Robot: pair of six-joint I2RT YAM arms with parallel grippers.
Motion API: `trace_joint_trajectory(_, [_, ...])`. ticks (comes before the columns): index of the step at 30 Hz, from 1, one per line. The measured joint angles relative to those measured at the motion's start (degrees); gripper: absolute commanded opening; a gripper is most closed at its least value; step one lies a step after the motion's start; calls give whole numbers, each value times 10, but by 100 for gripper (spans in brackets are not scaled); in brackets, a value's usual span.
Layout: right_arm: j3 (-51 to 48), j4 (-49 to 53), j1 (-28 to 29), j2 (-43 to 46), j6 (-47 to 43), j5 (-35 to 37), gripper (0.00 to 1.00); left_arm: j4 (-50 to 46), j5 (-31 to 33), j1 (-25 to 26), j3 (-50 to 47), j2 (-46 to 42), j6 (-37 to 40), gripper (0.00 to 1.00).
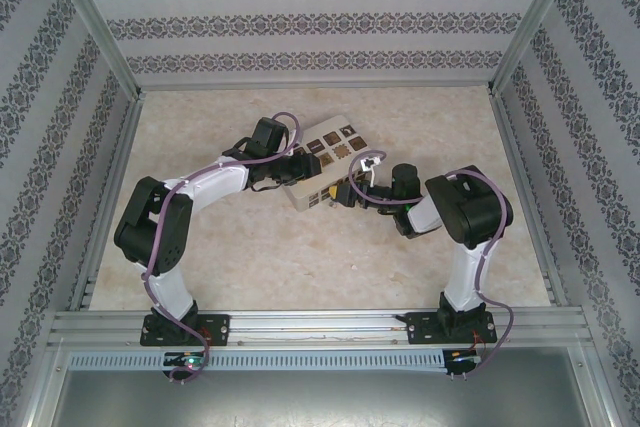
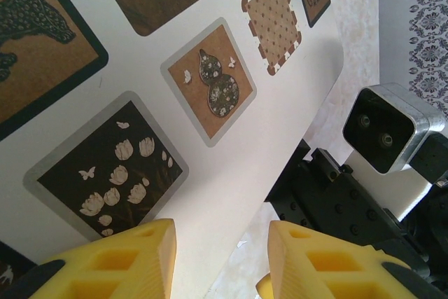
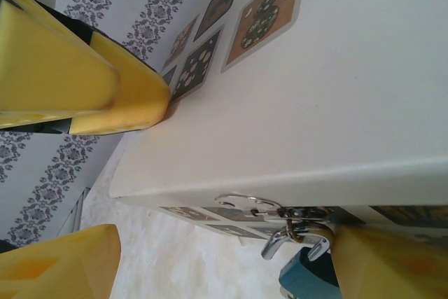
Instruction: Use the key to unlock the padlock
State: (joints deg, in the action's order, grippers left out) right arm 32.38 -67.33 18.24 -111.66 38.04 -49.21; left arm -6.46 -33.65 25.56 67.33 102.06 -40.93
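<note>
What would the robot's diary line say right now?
left gripper at cream box lid | right gripper open near padlock | padlock hanging from box latch

Cream box [image 1: 330,147] with brown picture tiles, sitting mid tabletop [image 1: 300,267], pale marbled surface, floral-striped walls [image 1: 300,22] behind and beside, metal rail [image 1: 320,325] along near edge

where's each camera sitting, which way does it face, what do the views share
Top external: above and behind the robot, looking down on the table; left arm and right arm meet at the box.
Left wrist: on the left arm, looking past the left gripper onto the box's top; right arm's camera beyond.
Right wrist: low beside the box, looking along its top; right gripper, padlock on the latch.
Shared: all three see the box.
</note>
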Motion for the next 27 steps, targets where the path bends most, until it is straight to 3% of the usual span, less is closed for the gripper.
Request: trace_joint_trajectory(27, [-3, -11, -1, -13, 23, -12, 45, -3, -1, 0, 0, 0, 0, 40])
